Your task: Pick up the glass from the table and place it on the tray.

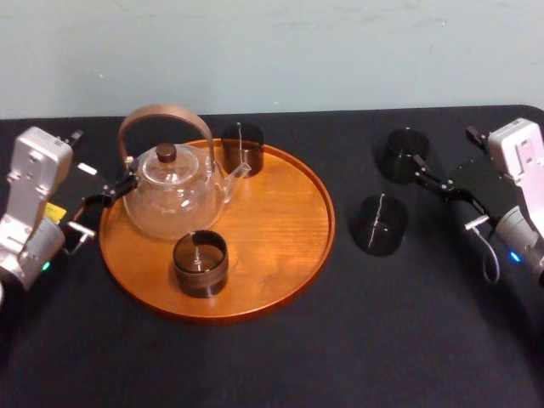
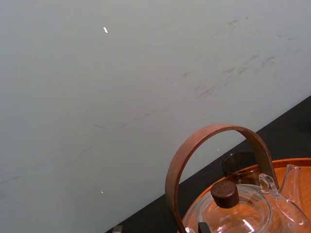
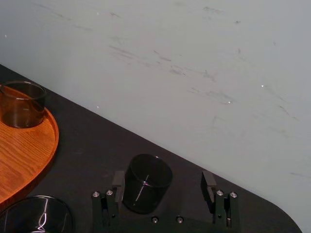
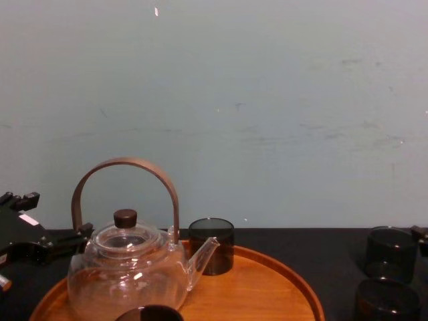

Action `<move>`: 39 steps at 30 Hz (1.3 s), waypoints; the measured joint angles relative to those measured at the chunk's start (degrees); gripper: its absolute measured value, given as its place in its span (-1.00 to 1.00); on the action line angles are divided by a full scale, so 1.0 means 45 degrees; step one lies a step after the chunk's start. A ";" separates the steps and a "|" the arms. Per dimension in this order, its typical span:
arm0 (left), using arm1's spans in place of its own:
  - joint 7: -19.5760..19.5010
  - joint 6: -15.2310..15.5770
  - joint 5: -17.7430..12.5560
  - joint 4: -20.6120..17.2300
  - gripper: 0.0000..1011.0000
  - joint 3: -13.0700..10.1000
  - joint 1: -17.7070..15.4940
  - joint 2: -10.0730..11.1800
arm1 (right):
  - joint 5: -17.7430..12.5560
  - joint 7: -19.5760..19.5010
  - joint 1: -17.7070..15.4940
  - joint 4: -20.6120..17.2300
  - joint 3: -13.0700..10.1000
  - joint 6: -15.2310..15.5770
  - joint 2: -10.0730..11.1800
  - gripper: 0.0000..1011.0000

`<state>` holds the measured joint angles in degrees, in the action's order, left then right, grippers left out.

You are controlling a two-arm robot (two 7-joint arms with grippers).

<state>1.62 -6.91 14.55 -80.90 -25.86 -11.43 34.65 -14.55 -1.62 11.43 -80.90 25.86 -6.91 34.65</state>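
Two dark smoked glasses stand on the black table (image 1: 340,340) to the right of the round wooden tray (image 1: 289,229): a far glass (image 1: 405,153) (image 3: 146,182) and a nearer glass (image 1: 379,223) (image 3: 34,216). My right gripper (image 1: 432,180) (image 3: 163,183) is open just right of the far glass, which sits at the mouth of its fingers, closer to one finger (image 3: 118,182). On the tray stand a clear glass teapot (image 1: 174,191) and two more dark glasses (image 1: 242,146) (image 1: 201,263). My left gripper (image 1: 109,194) is open at the tray's left rim, beside the teapot.
The teapot's brown hoop handle (image 2: 214,145) rises close in front of the left wrist. A pale wall (image 4: 267,100) runs behind the table's far edge. The tray's right half (image 1: 280,195) is bare wood, and bare tabletop stretches along the front.
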 joint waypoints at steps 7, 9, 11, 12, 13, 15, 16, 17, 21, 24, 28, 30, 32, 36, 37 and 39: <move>0.0000 0.0000 -0.0001 0.0000 1.00 0.0000 0.0000 0.0000 | -0.0564 0.0984 -0.0131 -0.0135 -0.0260 0.0052 0.0014 0.98; 0.0000 0.0000 0.0000 0.0000 1.00 0.0000 0.0000 0.0000 | -0.0764 0.1329 -0.0323 -0.0340 -0.0368 0.0083 0.0106 0.98; 0.0000 0.0000 0.0000 0.0000 1.00 0.0000 0.0000 0.0000 | -0.0855 0.1506 -0.0484 -0.0516 -0.0433 0.0092 0.0182 0.98; 0.0000 0.0000 0.0000 0.0000 1.00 0.0000 0.0000 0.0000 | -0.0911 0.1626 -0.0634 -0.0688 -0.0498 0.0109 0.0258 0.98; 0.0000 0.0000 0.0000 0.0000 1.00 0.0000 0.0000 0.0000 | -0.0925 0.1661 -0.0699 -0.0761 -0.0525 0.0118 0.0288 0.98; 0.0000 0.0000 0.0000 0.0000 1.00 0.0000 0.0000 0.0000 | -0.0942 0.1769 -0.0979 -0.1080 -0.0623 0.0146 0.0404 0.98; 0.0000 0.0000 0.0000 0.0001 1.00 -0.0001 0.0000 0.0000 | -0.0944 0.1801 -0.1072 -0.1179 -0.0657 0.0146 0.0442 0.98; 0.0000 0.0000 0.0000 0.0001 1.00 0.0000 0.0000 0.0000 | -0.0947 0.1824 -0.1170 -0.1280 -0.0697 0.0146 0.0483 0.98; 0.0000 0.0000 0.0000 0.0000 1.00 -0.0001 0.0000 0.0000 | -0.1003 0.1944 -0.1757 -0.1889 -0.0943 0.0111 0.0698 0.98; 0.0000 0.0000 0.0000 0.0000 1.00 0.0000 0.0000 0.0000 | -0.1019 0.1997 -0.2052 -0.2174 -0.1055 0.0089 0.0790 0.98; 0.0000 0.0000 0.0000 0.0001 1.00 -0.0001 0.0000 0.0000 | -0.1209 0.2274 -0.2585 -0.2645 -0.1245 0.0065 0.0890 0.98; 0.0000 0.0000 0.0000 0.0000 1.00 0.0000 0.0000 0.0000 | -0.1238 0.2381 -0.2710 -0.2753 -0.1255 0.0090 0.0900 0.98; 0.0000 0.0000 0.0000 0.0000 1.00 0.0000 0.0000 0.0000 | -0.1235 0.2435 -0.2816 -0.2842 -0.1252 0.0126 0.0902 0.98; 0.0000 0.0000 0.0000 0.0001 1.00 -0.0001 0.0000 -0.0001 | -0.1193 0.2649 -0.3034 -0.2934 -0.1198 0.0263 0.0820 0.98; 0.0000 0.0000 0.0000 0.0001 1.00 -0.0001 0.0000 0.0000 | -0.1182 0.2723 -0.3061 -0.2916 -0.1181 0.0315 0.0763 0.98; 0.0000 0.0000 0.0000 0.0001 1.00 0.0000 0.0000 0.0000 | -0.1158 0.2792 -0.3075 -0.2872 -0.1165 0.0367 0.0703 0.98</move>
<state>1.62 -6.91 14.55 -80.90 -25.86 -11.43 34.64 -19.76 10.95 -2.41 -93.83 20.62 -5.25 37.81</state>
